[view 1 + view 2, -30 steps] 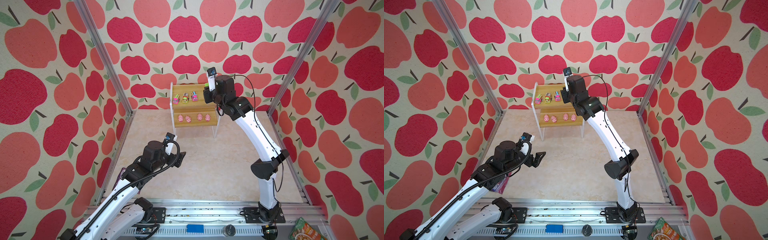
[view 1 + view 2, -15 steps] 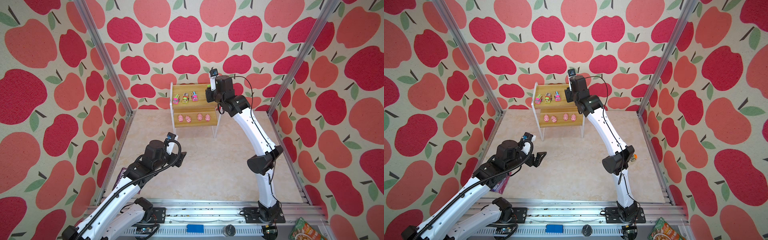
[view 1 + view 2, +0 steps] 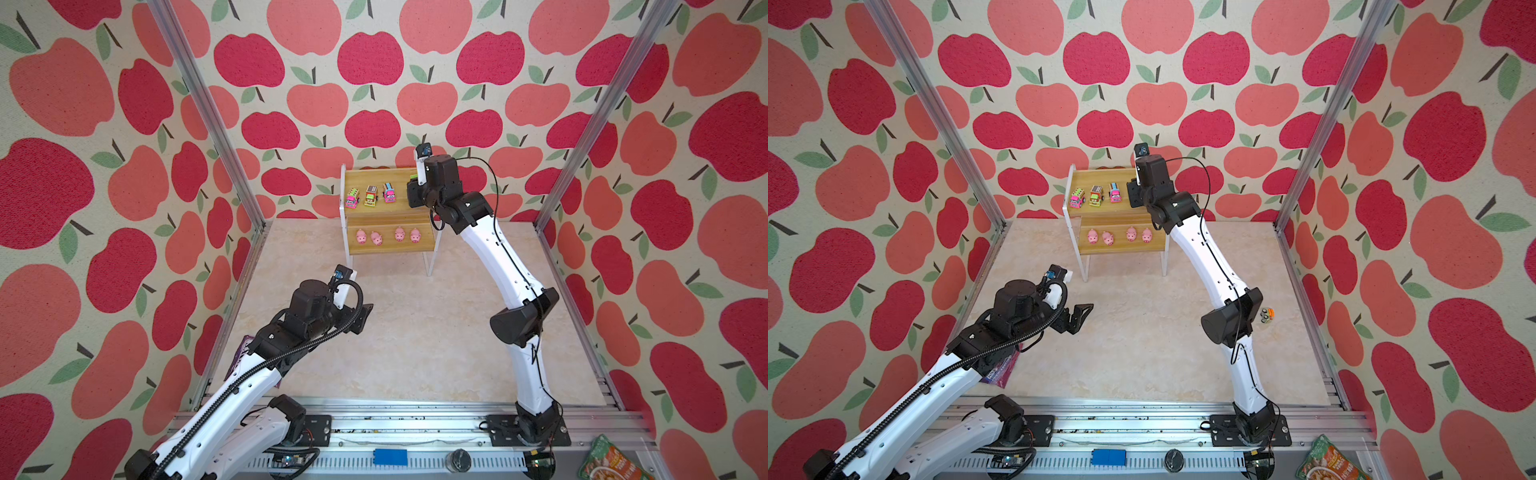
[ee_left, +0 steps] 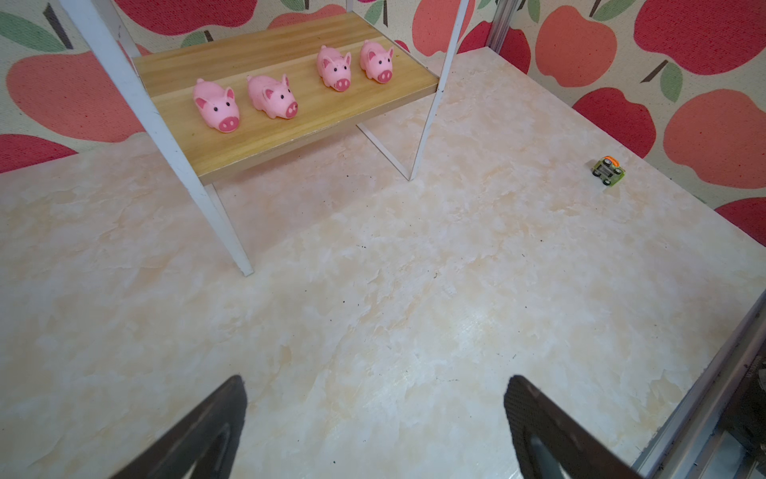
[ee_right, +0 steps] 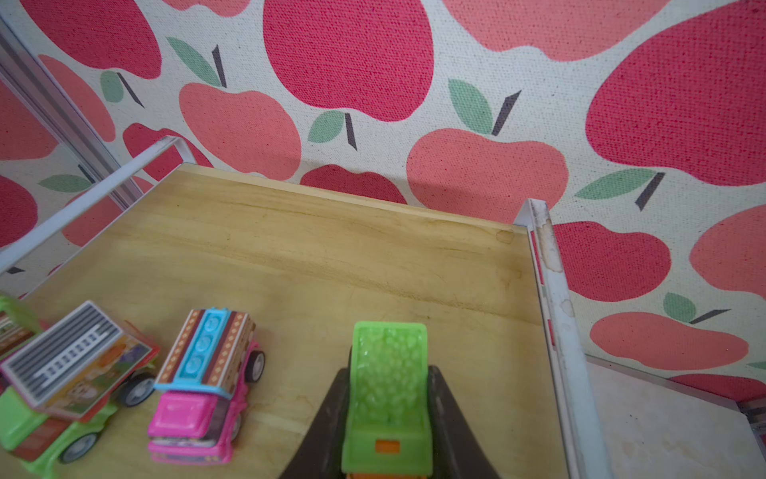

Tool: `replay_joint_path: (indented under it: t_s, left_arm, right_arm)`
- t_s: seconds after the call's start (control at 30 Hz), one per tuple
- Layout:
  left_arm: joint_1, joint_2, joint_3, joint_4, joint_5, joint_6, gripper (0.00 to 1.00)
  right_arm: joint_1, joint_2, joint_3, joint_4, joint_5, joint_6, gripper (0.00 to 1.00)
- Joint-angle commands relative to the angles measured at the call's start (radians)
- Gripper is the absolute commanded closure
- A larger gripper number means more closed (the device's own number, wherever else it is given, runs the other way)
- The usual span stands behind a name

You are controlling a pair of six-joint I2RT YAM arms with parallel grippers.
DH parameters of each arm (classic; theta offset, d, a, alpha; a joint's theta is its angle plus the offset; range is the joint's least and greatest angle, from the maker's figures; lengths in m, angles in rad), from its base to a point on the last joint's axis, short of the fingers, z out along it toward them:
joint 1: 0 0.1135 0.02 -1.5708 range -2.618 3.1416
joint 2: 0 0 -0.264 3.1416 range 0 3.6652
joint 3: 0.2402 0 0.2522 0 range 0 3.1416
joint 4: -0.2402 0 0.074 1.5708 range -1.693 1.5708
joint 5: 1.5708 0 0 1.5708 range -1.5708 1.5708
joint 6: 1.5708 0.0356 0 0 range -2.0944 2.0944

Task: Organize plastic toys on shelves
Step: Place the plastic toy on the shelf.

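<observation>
Three trucks top board, four pigs below

Green truck in right gripper: front cut by pic edge, wheels hidden. Leftmost truck blurred, mostly out of pic. Purple packet mostly under left arm. Pouch cut by edge. Floor toy is an overturned car.

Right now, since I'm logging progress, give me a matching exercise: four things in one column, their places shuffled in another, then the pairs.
Things:
1. pink pigs
2. green truck
3. overturned toy car
4. purple packet

Places:
A. floor, under the left arm
B. lower shelf board
C. between the right gripper's jaws, over the top board
D. floor, near the right arm

Pairs: 1-B, 2-C, 3-D, 4-A
</observation>
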Motion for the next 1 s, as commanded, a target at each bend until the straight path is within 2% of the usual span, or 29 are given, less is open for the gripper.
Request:
replay_joint_path:
  t_s: [0.0,0.8,0.97]
  left_arm:
    - [-0.001,-0.001,-0.005,0.019,0.013,0.017,0.01]
    - [-0.001,-0.001,-0.002,0.016,0.013,0.016,0.01]
    - [-0.001,0.0,-0.002,0.017,0.012,0.016,0.01]
  right_arm:
    - [-0.009,0.015,0.031,-0.021,-0.012,0.021,0.79]
    - [-0.008,0.045,0.034,-0.041,-0.022,0.028,0.75]
    - [-0.008,0.045,0.039,-0.028,-0.031,0.028,0.68]
